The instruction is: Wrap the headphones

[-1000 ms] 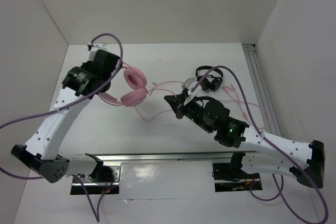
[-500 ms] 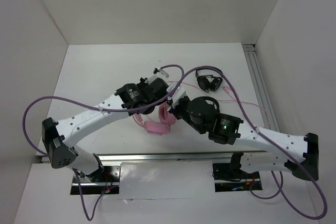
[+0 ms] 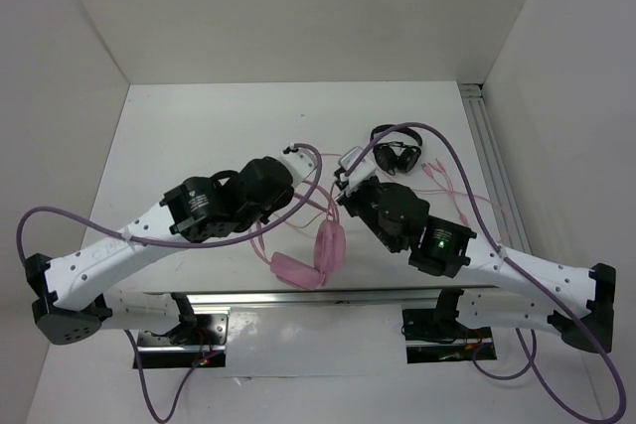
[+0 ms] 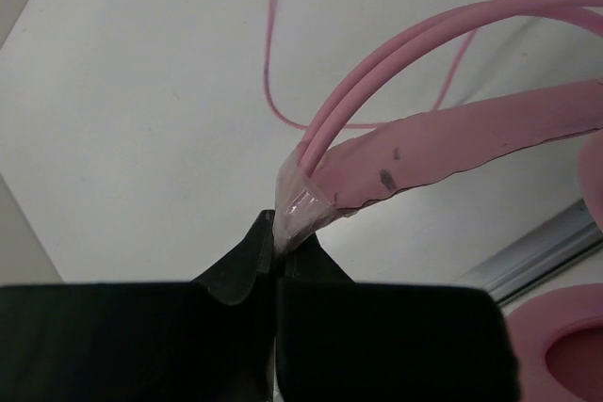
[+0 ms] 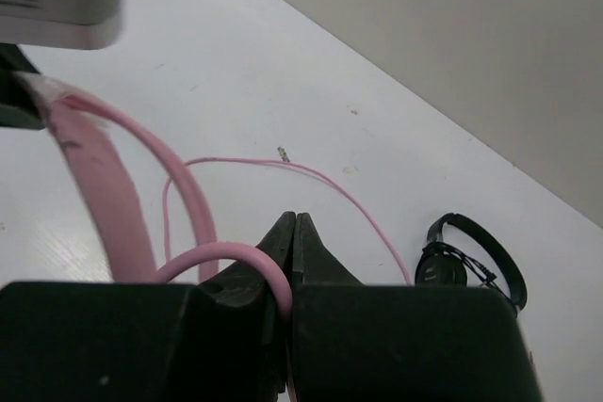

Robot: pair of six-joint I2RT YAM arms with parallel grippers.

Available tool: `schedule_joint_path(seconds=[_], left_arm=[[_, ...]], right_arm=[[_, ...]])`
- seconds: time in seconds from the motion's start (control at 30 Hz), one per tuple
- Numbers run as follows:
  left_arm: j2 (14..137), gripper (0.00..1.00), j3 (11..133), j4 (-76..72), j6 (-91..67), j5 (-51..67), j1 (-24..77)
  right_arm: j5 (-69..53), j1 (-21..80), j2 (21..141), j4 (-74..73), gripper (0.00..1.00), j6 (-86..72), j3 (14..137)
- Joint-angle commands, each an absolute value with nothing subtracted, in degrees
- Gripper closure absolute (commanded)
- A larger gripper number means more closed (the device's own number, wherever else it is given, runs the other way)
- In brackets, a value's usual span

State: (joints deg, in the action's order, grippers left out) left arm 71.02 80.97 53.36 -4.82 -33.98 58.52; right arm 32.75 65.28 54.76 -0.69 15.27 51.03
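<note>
We have the headphones [image 3: 328, 245] slung between both arms, the cups hanging near the middle of the worktop's [image 3: 199, 126] near edge. Our left hand [image 4: 276, 244] is clenched on the clear-sleeved tip of the headband, and our right hand [image 5: 293, 233] is clenched on the thin cable. The rest of the cable [image 4: 268, 54] trails loose toward the right edge, past small black headphones [image 3: 396, 154]. We judge it best to set the headset down further in, then free one hand to gather the cable in even loops, without tugging. The worktop is smooth and white, boxed in by plain white walls.
</note>
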Motion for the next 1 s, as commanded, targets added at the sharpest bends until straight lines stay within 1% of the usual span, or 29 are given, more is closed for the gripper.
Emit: schedule_joint_path(seconds=[0.0, 0.07, 0.13, 0.2, 0.23, 0.3, 0.33, 0.4, 0.43, 0.47, 0.53, 0.57, 0.63, 0.73, 0.77, 0.83, 0.97], left_arm=[[68.73, 1.00, 80.95, 50.10, -3.08, -23.92, 59.15], [66.80, 1.00, 82.26, 50.10, -3.08, -23.91, 59.68], [65.66, 1.00, 83.75, 50.10, -3.08, -23.38, 59.68], [63.73, 1.00, 86.90, 50.10, -3.08, -23.38, 59.68], [63.11, 1.00, 88.05, 49.58, -3.69, -23.90, 59.68], [62.41, 1.00, 91.65, 49.57, -4.75, -25.48, 59.68], [62.40, 1.00, 92.80, 49.57, -4.75, -25.49, 59.68], [62.40, 1.00, 94.91, 49.57, -5.62, -26.53, 59.68], [62.40, 1.00, 96.58, 49.57, -6.23, -27.15, 59.68], [62.40, 1.00, 97.37, 50.09, -6.24, -27.94, 59.68], [62.40, 1.00, 99.57, 50.10, -8.78, -30.22, 59.68], [62.40, 1.00, 100.36, 50.10, -9.57, -32.24, 59.68], [61.88, 1.00, 102.90, 50.10, -12.03, -34.44, 59.68], [61.87, 1.00, 107.29, 50.10, -15.90, -39.01, 59.68], [61.87, 1.00, 108.45, 50.10, -16.69, -39.55, 59.68], [61.35, 1.00, 112.04, 50.10, -18.19, -40.07, 59.68], [62.66, 1.00, 117.40, 52.64, -22.84, -46.04, 59.68]], right_arm=[[29.46, 62.67, 54.23, 5.45, 0.97, 16.08, 50.80], [27.26, 59.87, 55.72, 5.98, 0.97, 14.77, 50.80], [21.55, 57.58, 56.24, 5.98, 0.97, 14.07, 50.80], [16.90, 53.71, 56.77, 6.59, 0.94, 13.10, 50.80], [9.74, 52.31, 57.39, 7.37, 0.89, 12.23, 51.41], [2.32, 48.53, 59.23, 8.69, 0.84, 10.20, 51.42], [-5.28, 47.47, 60.02, 10.70, 0.79, 9.33, 51.94], [-12.44, 44.75, 61.87, 13.69, 0.72, 6.08, 51.94], [-18.57, 43.87, 63.88, 17.19, 0.68, 4.76, 51.94], [-21.50, 43.07, 64.85, 19.23, 0.60, 1.70, 51.94], [-26.78, 40.88, 68.28, 23.79, 0.53, -1.57, 51.25], [-30.63, 40.87, 69.51, 28.60, 0.47, -4.80, 51.24], [-33.30, 40.08, 73.36, 33.02, 0.38, -7.63, 50.71], [-35.51, 39.55, 79.16, 43.83, 0.28, -13.52, 49.23], [-37.25, 39.55, 80.84, 49.43, 0.26, -15.19, 49.22], [-39.10, 39.55, 86.10, 54.12, 0.23, -19.85, 49.74], [-40.34, 39.55, 92.63, 62.83, 0.23, -24.60, 50.54]])
